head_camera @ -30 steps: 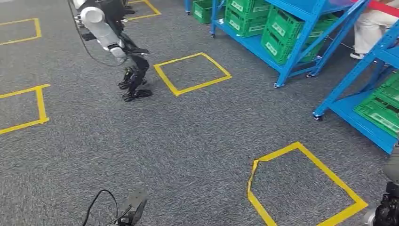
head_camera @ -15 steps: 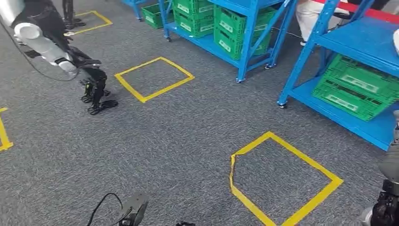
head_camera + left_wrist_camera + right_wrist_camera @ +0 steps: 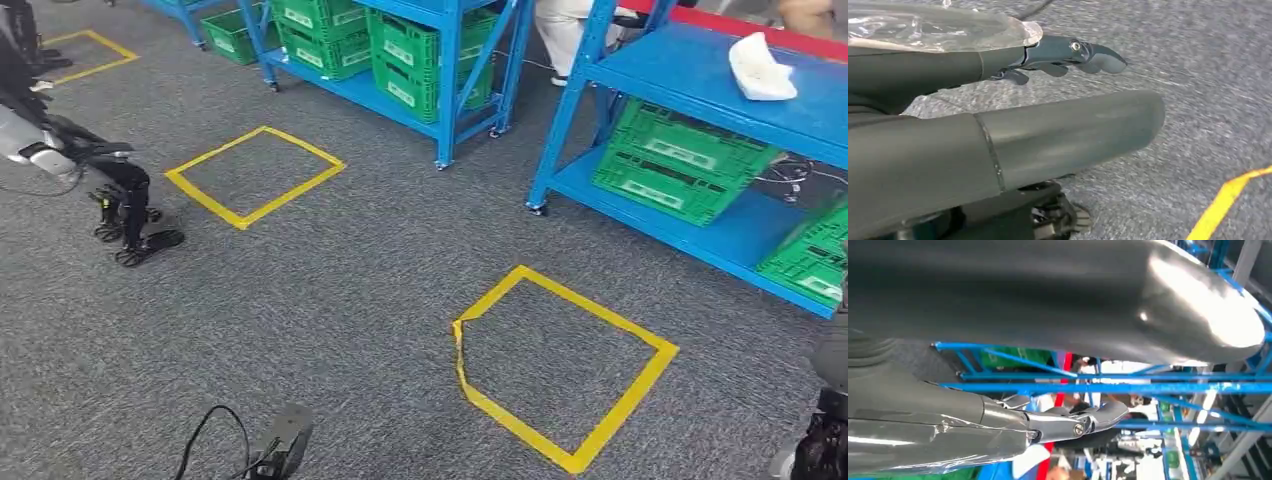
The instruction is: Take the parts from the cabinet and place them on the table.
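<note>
Both hands empty above the grey carpet, blue racks ahead.

The left hand (image 3: 998,145) hangs over the carpet (image 3: 330,300) with its fingers (image 3: 1073,52) stretched out and apart, holding nothing. The right hand (image 3: 1048,365) is likewise extended and loose, with its fingers (image 3: 1083,422) gripping nothing, blue shelving behind it. A white part (image 3: 762,68) lies on the upper shelf of the nearer blue rack (image 3: 700,75), above a green crate (image 3: 680,165). A yellow tape square (image 3: 560,365) marks the floor before it. Another robot (image 3: 70,160) stands at the far left.
</note>
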`<act>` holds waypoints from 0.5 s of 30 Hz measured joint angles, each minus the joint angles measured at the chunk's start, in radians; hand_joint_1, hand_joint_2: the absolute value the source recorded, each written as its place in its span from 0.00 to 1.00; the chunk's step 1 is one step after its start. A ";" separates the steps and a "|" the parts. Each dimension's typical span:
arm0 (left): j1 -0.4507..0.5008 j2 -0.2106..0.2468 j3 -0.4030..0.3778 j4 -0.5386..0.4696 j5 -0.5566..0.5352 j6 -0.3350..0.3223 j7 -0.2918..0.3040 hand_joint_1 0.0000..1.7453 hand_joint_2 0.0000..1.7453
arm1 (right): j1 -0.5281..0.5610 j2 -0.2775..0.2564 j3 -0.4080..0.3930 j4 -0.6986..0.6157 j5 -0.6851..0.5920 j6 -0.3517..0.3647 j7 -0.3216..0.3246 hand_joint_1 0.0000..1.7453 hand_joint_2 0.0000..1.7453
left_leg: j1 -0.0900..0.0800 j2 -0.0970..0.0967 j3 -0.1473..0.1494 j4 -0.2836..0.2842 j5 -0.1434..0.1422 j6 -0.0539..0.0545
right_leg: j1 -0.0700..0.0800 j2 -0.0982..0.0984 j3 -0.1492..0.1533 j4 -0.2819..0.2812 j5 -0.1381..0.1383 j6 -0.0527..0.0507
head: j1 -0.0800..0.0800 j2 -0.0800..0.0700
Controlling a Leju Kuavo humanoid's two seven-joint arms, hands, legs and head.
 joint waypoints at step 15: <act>-0.002 0.000 0.000 0.000 -0.002 -0.010 -0.010 0.00 0.00 | 0.012 0.002 -0.002 -0.002 0.000 -0.008 0.000 0.00 0.00 | 0.000 -0.065 -0.115 0.249 -0.084 -0.036 | 0.010 0.071 0.089 -0.190 0.058 -0.054 | -0.015 0.000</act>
